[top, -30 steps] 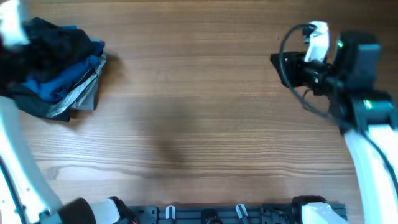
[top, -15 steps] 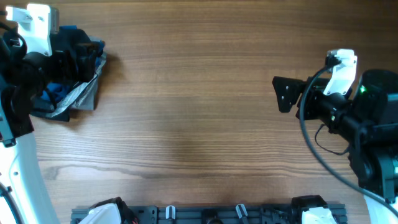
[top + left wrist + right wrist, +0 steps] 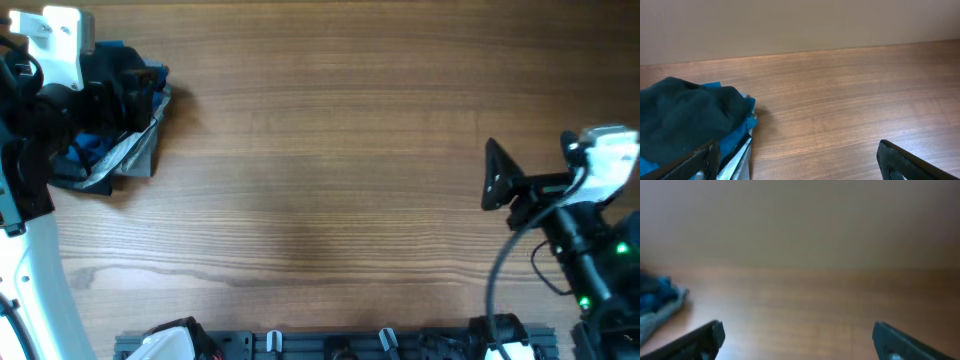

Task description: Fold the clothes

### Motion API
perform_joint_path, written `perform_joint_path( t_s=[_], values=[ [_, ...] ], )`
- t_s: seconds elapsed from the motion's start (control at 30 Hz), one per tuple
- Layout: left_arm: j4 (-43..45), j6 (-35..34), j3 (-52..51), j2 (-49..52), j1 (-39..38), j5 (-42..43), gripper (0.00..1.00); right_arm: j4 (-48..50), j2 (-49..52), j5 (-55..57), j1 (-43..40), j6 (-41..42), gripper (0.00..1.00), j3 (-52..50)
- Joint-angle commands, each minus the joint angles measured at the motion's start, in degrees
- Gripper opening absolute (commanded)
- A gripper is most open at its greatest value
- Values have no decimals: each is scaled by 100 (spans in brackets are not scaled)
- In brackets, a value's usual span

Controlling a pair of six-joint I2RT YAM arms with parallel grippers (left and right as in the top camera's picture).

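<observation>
The clothes, a black T-shirt, lie crumpled on top of a small pile at the table's far left. My left gripper hovers open at the pile's right edge. Its left finger is over the fabric and its right finger over bare wood, with nothing held. From overhead the left gripper covers most of the black shirt. My right gripper is far off at the right side of the table. In the right wrist view it stands wide open over bare wood.
Under the black shirt lie a blue shirt and a grey garment. The pile shows small and blurred at the left of the right wrist view. The wooden table stretches between the two arms. A wall stands behind its far edge.
The left arm swung over the pile and then held still. The right arm drew back toward the near right corner, and its jaws now stand wide.
</observation>
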Motion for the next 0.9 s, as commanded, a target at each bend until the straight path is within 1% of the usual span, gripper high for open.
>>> perform_joint_path(
  t_s=[0.0, 0.07, 0.13, 0.17, 0.2, 0.27, 0.37, 0.43, 0.47, 0.87],
  values=[
    [13, 116, 37, -7, -20, -11, 100, 1036, -1104, -160, 9, -503, 100, -1969],
    [13, 116, 37, -7, -20, -11, 100, 1580, -1871, -160, 9, -133, 100, -3095],
    [15, 116, 37, -7, -20, -11, 100, 1864, -2697, -157, 9, 227, 100, -3917],
    [13, 114, 37, -7, -20, -11, 100, 1873, -3279, -155, 9, 221, 100, -4269],
    [13, 116, 37, -7, -20, -11, 100, 1963, -3609, -120, 7, 205, 100, -4513],
    [13, 114, 37, -7, -20, -11, 100, 2111, -3613, -90, -2, 212, 100, -4723],
    [13, 116, 37, -7, -20, -11, 100, 2634, -3617, -46, -2, 205, 100, -5285],
    [13, 116, 37, -7, -20, -11, 100, 3331, -3620, -48, 0, 208, 100, -6008],
    [13, 116, 37, -7, -20, -11, 100, 3792, -3622, -63, -2, 223, 100, -6199],
    [13, 116, 37, -7, -20, -11, 100, 3759, -3615, -26, 15, 210, 100, -6216]
  ],
)
